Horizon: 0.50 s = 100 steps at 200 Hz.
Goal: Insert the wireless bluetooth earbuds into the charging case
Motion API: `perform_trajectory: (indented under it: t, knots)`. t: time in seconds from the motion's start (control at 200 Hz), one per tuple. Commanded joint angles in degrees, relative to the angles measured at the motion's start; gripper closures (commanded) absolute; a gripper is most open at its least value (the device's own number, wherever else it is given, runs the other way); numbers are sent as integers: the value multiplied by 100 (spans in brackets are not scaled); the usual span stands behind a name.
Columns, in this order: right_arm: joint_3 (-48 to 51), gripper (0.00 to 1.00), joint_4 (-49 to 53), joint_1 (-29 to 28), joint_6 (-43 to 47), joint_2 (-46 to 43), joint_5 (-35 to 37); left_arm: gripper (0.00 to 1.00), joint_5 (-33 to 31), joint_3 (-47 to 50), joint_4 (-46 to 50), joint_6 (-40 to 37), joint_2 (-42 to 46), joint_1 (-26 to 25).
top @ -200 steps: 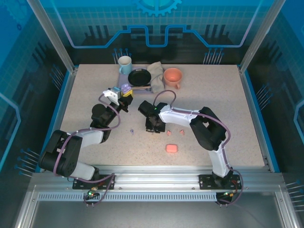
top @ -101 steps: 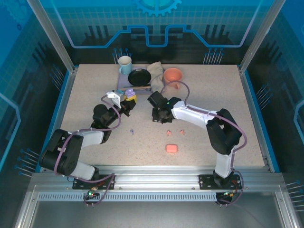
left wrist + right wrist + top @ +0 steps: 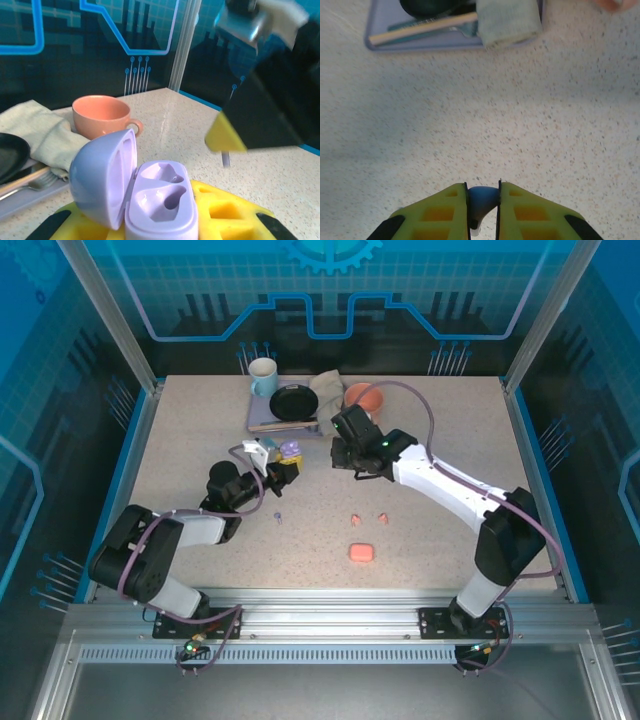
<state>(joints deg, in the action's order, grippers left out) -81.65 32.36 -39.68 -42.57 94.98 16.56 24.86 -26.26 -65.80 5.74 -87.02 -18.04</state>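
Speckled beige table [image 3: 470, 420] inside a blue-panelled enclosure, viewed from above and from both wrists. Near the table's middle, left hand [image 3: 283, 466]: clamps an open lavender charging case [image 3: 160, 200] between yellow pads, with lid [image 3: 102, 175] tipped back and both sockets bare. Close by, not touching, right hand [image 3: 482, 189]: pinches one lavender earbud [image 3: 479, 200] by a small part only. Elsewhere on the table, well apart from the held case: a second lavender earbud [image 3: 278, 517], two salmon earbuds [image 3: 355, 519] and a salmon case [image 3: 361, 553].

Probable trouble from here: loss of the earbud from so slight a pinch, through twisting or slipping against a socket rim; a stem entered askew and jammed halfway; a push firm enough to shift the case in its clamp or knock the lid shut.

Pose: left arm folded low, forearm reaching inward, case offered toward the right hand. Right arm stretched long across the table, wrist bent downward.
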Motion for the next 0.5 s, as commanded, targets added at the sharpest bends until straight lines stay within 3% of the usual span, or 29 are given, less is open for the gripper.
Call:
perform_trajectory:
  t: [0.0, 0.495]
  knots:
    - [-295, 83, -166, 82, 242, -259, 78, 100, 282, -206, -38, -146, -134, -111]
    - [-428, 83, -798, -41, 396, -596, -469, 100, 379, -758, 220, -634, -326, -419]
